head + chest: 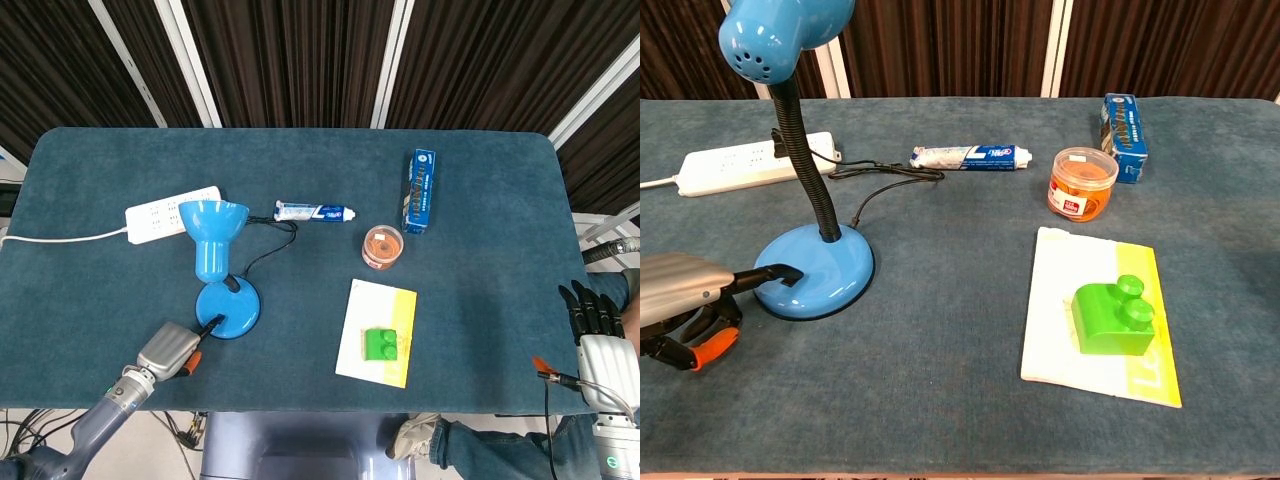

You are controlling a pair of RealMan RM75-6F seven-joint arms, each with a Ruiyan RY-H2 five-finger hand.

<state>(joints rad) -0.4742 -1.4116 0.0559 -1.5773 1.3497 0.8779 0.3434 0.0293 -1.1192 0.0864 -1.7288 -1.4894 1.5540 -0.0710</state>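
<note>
A blue desk lamp stands left of centre, its round base (228,307) (815,268) on the cloth and its shade (212,225) turned up. My left hand (170,350) (680,295) lies at the table's front left, just beside the base. One dark finger (778,273) reaches out and touches the rim of the base, while the others are curled under the silver back and hold nothing. My right hand (592,320) sits at the right edge of the table with its fingers spread and empty, far from every object.
The lamp's cord runs to a white power strip (172,213) (750,162). A toothpaste tube (315,212), an orange jar (382,246) and a blue box (420,190) lie toward the back. A green block (381,344) (1112,315) sits on a white-and-yellow sheet (360,320).
</note>
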